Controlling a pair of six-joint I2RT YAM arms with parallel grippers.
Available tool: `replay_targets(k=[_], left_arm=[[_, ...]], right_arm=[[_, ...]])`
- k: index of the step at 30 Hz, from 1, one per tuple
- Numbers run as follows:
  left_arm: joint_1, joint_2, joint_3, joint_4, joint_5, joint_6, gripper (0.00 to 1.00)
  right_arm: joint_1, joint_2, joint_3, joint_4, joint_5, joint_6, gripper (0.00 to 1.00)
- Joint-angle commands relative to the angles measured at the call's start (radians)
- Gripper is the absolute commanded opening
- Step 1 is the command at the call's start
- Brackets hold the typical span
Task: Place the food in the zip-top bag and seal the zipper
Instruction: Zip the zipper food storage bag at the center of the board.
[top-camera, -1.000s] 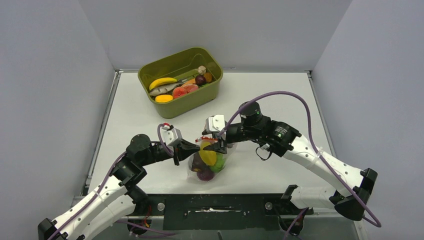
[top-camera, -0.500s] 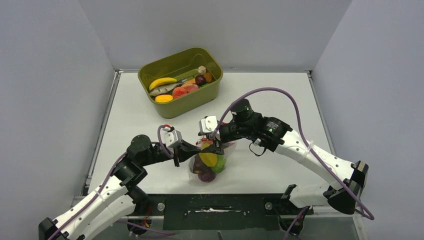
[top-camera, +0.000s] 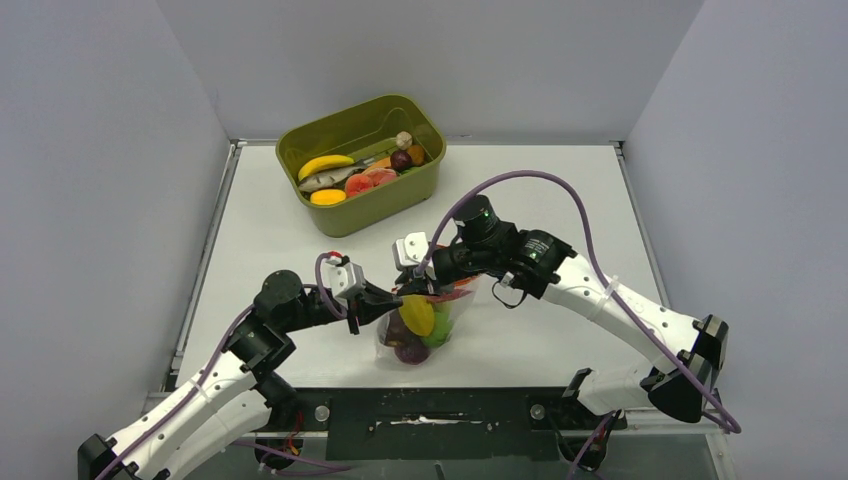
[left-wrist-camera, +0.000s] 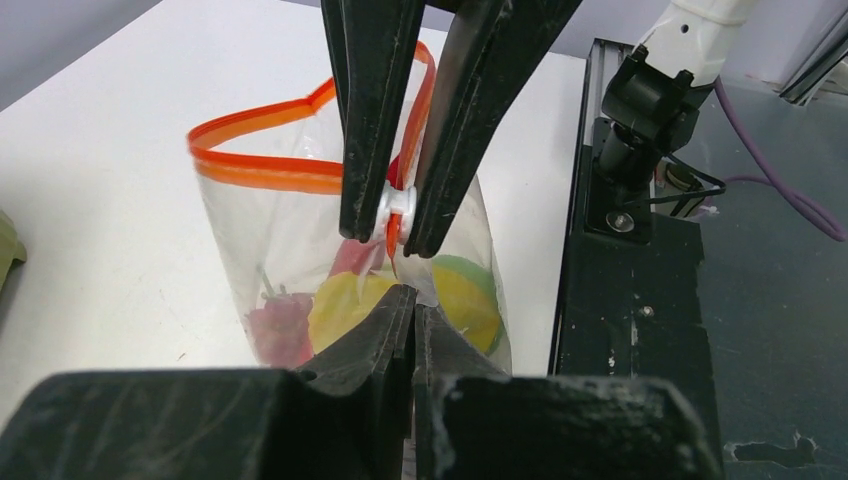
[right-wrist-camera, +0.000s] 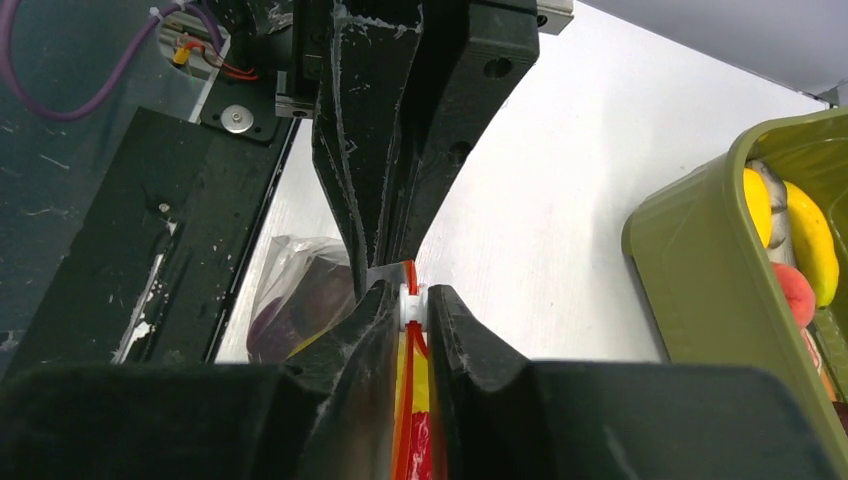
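Right fingers (left-wrist-camera: 365, 150) apparently pinch the zipper slider (left-wrist-camera: 397, 207).

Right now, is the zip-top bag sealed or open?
Open. In the left wrist view the zipper bows apart into a loop; jaws of the right gripper pinch its white slider.

A: Arms?
B: Left arm (top-camera: 190, 400), right arm (top-camera: 620, 305). White shells, black joints (top-camera: 278, 298).
A: Cabling?
B: One purple cable (top-camera: 520, 176) along each arm.
A: Wrists?
B: Pale grey camera block (top-camera: 411, 248) on each.
A: Ends?
B: Right gripper (left-wrist-camera: 398, 218): black tapered fingers (left-wrist-camera: 372, 110), scuffed whitish on faces and edges. Left looks the same.
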Motion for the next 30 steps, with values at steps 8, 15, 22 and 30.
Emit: replay_targets(k=[8,15,22,30], left_arm=[[0.002,-0.058,0.005,0.044,0.003,0.092,0.0],[0.001,-0.077,-0.038,0.119,0.001,0.065,0.0],[0.001,-0.023,0.032,0.109,-0.002,0.037,0.28],[0.001,0.047,0.093,0.087,0.027,0.053,0.36]], right_arm=[[-0.066,-0.117,-0.117,0.102,0.0,0.048,0.0],[-0.102,-0.146,-0.152,0.073,0.019,0.068,0.0],[-0.1,-0.14,-0.162,0.152,-0.029,0.123,0.0],[-0.094,-0.13,-0.155,0.176,-0.05,0.144,0.0]])
